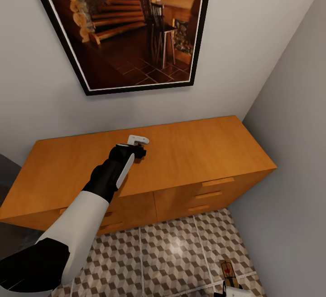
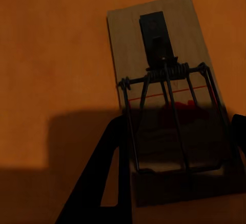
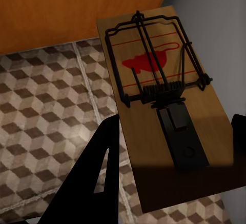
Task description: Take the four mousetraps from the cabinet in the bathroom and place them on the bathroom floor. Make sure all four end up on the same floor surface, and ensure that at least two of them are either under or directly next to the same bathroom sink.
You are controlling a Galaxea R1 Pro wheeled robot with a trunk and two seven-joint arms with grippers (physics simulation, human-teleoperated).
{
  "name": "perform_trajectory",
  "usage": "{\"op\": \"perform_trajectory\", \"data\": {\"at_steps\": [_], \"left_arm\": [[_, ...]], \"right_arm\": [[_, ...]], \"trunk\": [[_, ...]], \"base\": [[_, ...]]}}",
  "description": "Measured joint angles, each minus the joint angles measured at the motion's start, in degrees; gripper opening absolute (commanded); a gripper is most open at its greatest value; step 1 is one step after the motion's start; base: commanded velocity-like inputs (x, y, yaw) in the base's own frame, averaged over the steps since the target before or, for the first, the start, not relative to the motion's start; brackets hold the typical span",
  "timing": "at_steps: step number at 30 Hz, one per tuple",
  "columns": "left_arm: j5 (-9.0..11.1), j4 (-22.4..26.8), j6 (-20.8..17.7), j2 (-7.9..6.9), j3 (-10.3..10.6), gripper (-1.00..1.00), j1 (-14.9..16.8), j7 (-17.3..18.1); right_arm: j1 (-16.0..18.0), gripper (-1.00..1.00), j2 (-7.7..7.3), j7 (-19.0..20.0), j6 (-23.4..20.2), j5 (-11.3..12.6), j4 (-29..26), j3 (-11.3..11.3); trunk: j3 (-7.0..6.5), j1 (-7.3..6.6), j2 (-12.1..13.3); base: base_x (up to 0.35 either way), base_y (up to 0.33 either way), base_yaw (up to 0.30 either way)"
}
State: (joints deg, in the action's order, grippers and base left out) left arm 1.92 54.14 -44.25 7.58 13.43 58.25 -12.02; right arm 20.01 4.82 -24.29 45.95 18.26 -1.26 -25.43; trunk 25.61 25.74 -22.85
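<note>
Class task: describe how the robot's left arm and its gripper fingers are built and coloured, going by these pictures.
The left arm has a white forearm shell between black sections, with a white strip along the black wrist. The left gripper has a white housing; its fingers are flat, dark, angular plates with a cutout slot.

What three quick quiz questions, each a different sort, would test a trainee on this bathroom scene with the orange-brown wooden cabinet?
1. True or false: the left gripper is over the top of the low orange-brown wooden cabinet.
2. What does the small flat wooden mousetrap under that gripper lie on? A) cube-patterned tiled floor B) cabinet top C) an open drawer
3. Fill in: the right gripper holds a second mousetrap above the cube-patterned ____.

Key: 1 true; 2 B; 3 floor.
</note>
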Motion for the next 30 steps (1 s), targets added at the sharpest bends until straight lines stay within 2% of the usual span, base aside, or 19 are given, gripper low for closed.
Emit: {"op": "perform_trajectory", "data": {"at_steps": [20,30], "left_arm": [[-0.2,0.0,0.0,0.05,0.0,-1.0,0.0,0.0],[0.2,4.2,-0.2,0.08,0.0,-1.0,0.0,-0.1]], "right_arm": [[0.0,-1.0,0.0,0.0,0.0,0.0,0.0,0.0],[0.0,-1.0,0.0,0.0,0.0,0.0,0.0,0.0]], "trunk": [[0.0,0.0,0.0],[0.01,0.02,0.0]], "base": [[0.0,0.0,0.0],[0.0,0.0,0.0]]}}
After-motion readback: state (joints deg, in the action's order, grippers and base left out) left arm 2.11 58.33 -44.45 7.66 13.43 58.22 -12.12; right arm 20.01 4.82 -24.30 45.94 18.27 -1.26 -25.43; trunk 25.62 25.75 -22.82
